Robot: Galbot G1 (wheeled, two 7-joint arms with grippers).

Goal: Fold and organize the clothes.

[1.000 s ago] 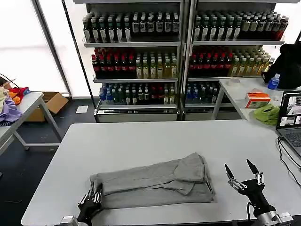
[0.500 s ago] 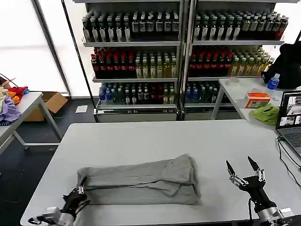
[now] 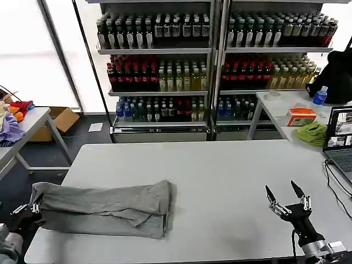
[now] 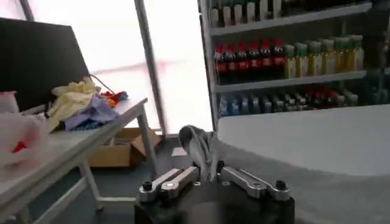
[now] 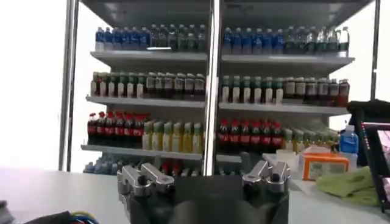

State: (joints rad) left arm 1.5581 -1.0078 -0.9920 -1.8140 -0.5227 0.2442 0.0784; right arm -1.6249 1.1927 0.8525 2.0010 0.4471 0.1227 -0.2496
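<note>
head view first: the folded grey shirt (image 3: 104,208) lies at the left end of the white table (image 3: 220,181), its long axis running side to side, one end hanging just over the table's left edge. the left gripper (image 3: 23,212) sits right at that overhanging end, fingers pinched shut on the cloth, so the whole bundle stretches away from it toward the table's middle. the right gripper (image 3: 287,201) hovers over the table's right side, fingers spread wide and holding nothing, well apart from the shirt. the left arm is plainly the nearer one; any tug or release belongs to it.

left wrist view now: the left gripper (image 4: 213,176) has a bunched ridge of the grey shirt (image 4: 198,146) rising between its closed fingers (image 4: 250,181), the rest of the cloth trailing off toward the table (image 4: 317,134) on the shelf side.

right wrist view: the right gripper (image 5: 204,176) faces the drink shelves (image 5: 213,97), fingers (image 5: 146,176) parted with nothing between them. likely call: the shirt is folded and being parked at the side.
</note>
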